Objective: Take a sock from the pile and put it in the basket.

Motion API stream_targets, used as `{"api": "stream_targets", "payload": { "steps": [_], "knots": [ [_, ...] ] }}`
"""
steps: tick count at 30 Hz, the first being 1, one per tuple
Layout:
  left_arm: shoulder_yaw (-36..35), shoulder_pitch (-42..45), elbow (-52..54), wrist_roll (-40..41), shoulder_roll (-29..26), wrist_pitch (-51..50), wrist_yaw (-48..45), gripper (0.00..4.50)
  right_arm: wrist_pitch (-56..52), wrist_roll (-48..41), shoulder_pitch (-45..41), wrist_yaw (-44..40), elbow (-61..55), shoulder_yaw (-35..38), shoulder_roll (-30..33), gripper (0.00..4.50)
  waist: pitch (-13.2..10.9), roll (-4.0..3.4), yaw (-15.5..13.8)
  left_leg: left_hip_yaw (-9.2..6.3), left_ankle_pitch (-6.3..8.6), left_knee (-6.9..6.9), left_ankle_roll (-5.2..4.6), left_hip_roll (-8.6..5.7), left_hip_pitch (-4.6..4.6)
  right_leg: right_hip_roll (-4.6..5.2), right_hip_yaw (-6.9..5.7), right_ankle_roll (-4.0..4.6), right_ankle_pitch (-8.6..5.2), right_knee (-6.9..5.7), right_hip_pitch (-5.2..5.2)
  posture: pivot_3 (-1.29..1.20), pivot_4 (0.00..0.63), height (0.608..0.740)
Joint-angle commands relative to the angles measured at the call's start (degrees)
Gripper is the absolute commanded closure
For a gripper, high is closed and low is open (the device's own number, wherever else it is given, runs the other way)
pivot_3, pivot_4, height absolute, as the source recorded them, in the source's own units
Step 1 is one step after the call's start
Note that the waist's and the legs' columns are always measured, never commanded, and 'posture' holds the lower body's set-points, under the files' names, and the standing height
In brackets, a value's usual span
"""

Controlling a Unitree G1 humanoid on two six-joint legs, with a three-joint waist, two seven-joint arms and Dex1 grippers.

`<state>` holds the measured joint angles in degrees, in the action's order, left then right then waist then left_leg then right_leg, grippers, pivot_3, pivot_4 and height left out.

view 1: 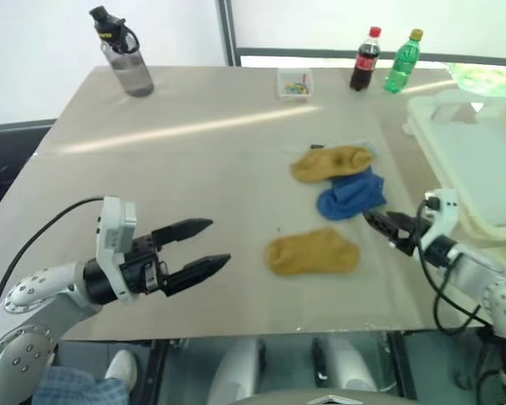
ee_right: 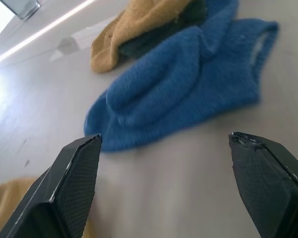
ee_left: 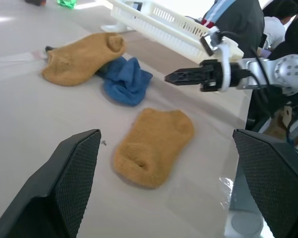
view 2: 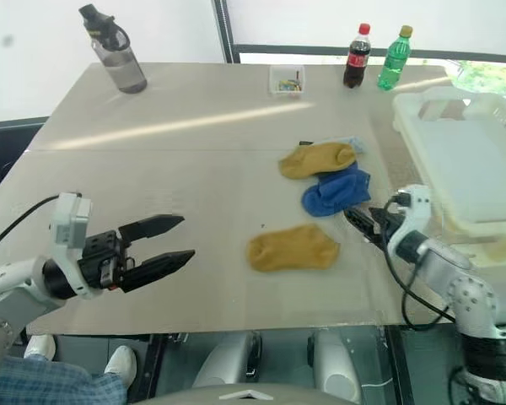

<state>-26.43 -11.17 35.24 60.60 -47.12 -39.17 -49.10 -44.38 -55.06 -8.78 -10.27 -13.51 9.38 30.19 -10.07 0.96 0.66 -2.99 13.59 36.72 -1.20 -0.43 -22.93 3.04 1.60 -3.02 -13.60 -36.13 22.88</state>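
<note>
- Nearest of all, the left gripper (view 1: 201, 247) hovers over the near-left part of the table (view 1: 169, 160), its fingers spread wide and holding nothing. It sits well apart from the pile (view 1: 337, 179), so I read it as parked out of the way.
- Just beyond it, a lone mustard sock (view 1: 312, 251) lies flat on the table, on the near side of the pile and clear of it.
- On the near-right side of the pile, the right gripper (view 1: 381, 221) points straight at the blue sock (ee_right: 184, 82). Its fingers stand apart with nothing between them, tips just short of the fabric. That looks like a line-up for a pinch on the blue sock.
- At the pile, a second mustard sock (view 1: 331, 162) lies on the far side, with the blue sock bunched against its near edge. A scrap of something dark peeks out between them; I can't tell more than that.
- To the right of the pile, the basket (view 1: 455, 143) stands at the table's right edge, near the right arm, so a carry across would be short. What I can see of its inside is bare white plastic; no sock shows in it, though its near end is out of sight.
- Well beyond the pile, at the table's far edge, a small clear box (view 1: 294, 84) holds little coloured bits too small to name.
- Beside that box stand a cola bottle (view 1: 365, 61) and a green bottle (view 1: 402, 62), both capped and upright. A grey water bottle (view 1: 123, 55) stands at the far-left corner, also closed.
</note>
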Motion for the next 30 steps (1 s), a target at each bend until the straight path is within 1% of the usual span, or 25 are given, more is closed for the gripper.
{"api": "stream_targets", "payload": {
  "steps": [1, 3, 5, 8, 11, 14, 17, 19, 20, 23, 26, 30],
  "knots": [
    [-0.58, 0.52, -0.09, -0.85, 0.27, 1.34, -0.11, 0.0, 4.7, 6.01, -6.24, 3.24, 5.13, 0.34, -5.42, 0.3, -0.02, -0.03, -0.03, 0.03, 0.0, -0.01, 0.0, -0.05, -0.02, 0.02, 0.03, -0.08, 0.05, 0.01, 0.02, 0.0, 0.15, 0.74],
    [-0.49, 0.82, -0.23, -1.18, 0.49, 1.6, 0.0, 0.0, 7.63, 9.69, -10.46, 5.35, 8.6, 0.22, -8.84, 0.3, -0.02, -0.03, -0.01, 0.08, 0.0, -0.02, 0.0, -0.08, -0.12, 0.05, 0.1, -0.1, 0.06, -0.02, 0.17, 0.0, 0.15, 0.74],
    [-0.25, 1.05, -0.15, -1.38, 0.62, 1.82, 0.04, 0.0, 10.26, 12.92, -13.05, 6.41, 11.37, 0.44, -10.91, 0.3, -0.02, -0.03, 0.09, 0.17, -0.01, -0.01, 0.0, -0.09, -0.16, 0.06, 0.17, -0.15, 0.1, -0.14, 0.3, 0.0, 0.15, 0.74],
    [-0.18, 1.34, -0.04, -1.54, 0.63, 1.96, 0.0, 0.0, 13.37, 15.48, -16.17, 5.92, 14.07, 1.76, -13.23, 0.3, -0.03, -0.04, 0.13, 0.29, -0.01, -0.01, 0.0, -0.09, -0.14, 0.04, 0.32, -0.14, 0.09, -0.41, 0.46, 0.0, 0.15, 0.74],
    [-0.93, 1.32, -0.33, -1.55, 0.46, 1.89, -0.27, 0.0, 15.04, 15.94, -17.95, 5.21, 14.57, 3.4, -14.42, 0.3, -0.03, -0.04, 0.13, 0.28, -0.01, 0.01, 0.0, -0.1, -0.11, 0.03, 0.35, -0.13, 0.09, -0.62, 0.51, 0.0, 0.15, 0.74],
    [-1.01, 1.09, -0.37, -1.79, 0.52, 1.94, -0.5, 0.0, 15.89, 17.34, -20.02, 4.34, 16.1, 3.46, -14.95, 0.3, -0.03, -0.04, 0.29, 0.45, -0.01, 0.02, 0.0, -0.09, -0.1, 0.01, 0.51, -0.14, 0.09, -0.72, 0.62, 0.0, 0.15, 0.74],
    [-0.67, 1.31, -0.1, -1.93, 0.63, 1.99, -0.29, 0.0, 17.43, 21.83, -21.3, 3.33, 17.17, 1.69, -13.69, 0.3, -0.03, -0.04, 0.39, 0.65, -0.01, 0.02, 0.0, -0.05, -0.05, -0.03, 0.68, -0.14, 0.1, -0.74, 0.65, 0.0, 0.15, 0.74],
    [-1.01, 1.32, -0.02, -1.73, 0.47, 1.9, -0.3, 0.0, 14.08, 24.48, -20.76, 2.99, 15.64, -0.18, -11.18, 0.3, -0.03, -0.04, 0.44, 0.74, -0.01, 0.02, 0.0, -0.04, -0.01, -0.04, 0.75, -0.15, 0.1, -0.75, 0.65, 0.0, 0.15, 0.74],
    [-1.16, 1.2, -0.04, -1.78, 0.4, 1.91, -0.4, 0.0, 11.58, 24.29, -20.07, 2.28, 14.33, -0.67, -10.09, 0.3, -0.03, -0.04, 0.36, 0.8, -0.01, 0.02, 0.0, -0.04, -0.02, -0.03, 0.78, -0.15, 0.1, -0.74, 0.66, 0.0, 0.15, 0.74],
    [-1.44, 0.8, 0.04, -2.03, 0.3, 1.99, -0.57, 0.0, 4.83, 22.88, -18.27, 1.02, 11.36, -0.75, -7.76, 0.3, -0.03, -0.04, 0.3, 0.85, -0.01, 0.03, -0.01, -0.04, -0.03, -0.02, 0.79, -0.15, 0.1, -0.74, 0.67, 0.0, 0.15, 0.74],
    [-1.67, 0.88, 0.33, -1.56, 0.38, 1.81, -0.15, 0.0, -3.45, 19.63, -15.82, -1.68, 7.28, 0.07, -4.49, 0.3, -0.03, -0.04, 0.27, 0.84, -0.01, 0.03, -0.01, -0.02, -0.03, -0.02, 0.81, -0.15, 0.1, -0.74, 0.68, 0.0, 0.15, 0.74],
    [-2.38, 1.45, -0.22, -1.48, 0.68, 2.16, 0.65, 0.0, -10.3, 16.52, -13.74, -4.85, 2.76, 1.75, -0.34, 0.3, -0.03, -0.04, 0.32, 0.85, -0.01, 0.05, -0.01, -0.02, -0.02, -0.02, 0.86, -0.15, 0.1, -0.74, 0.68, 0.0, 0.15, 0.74]
  ]
}}
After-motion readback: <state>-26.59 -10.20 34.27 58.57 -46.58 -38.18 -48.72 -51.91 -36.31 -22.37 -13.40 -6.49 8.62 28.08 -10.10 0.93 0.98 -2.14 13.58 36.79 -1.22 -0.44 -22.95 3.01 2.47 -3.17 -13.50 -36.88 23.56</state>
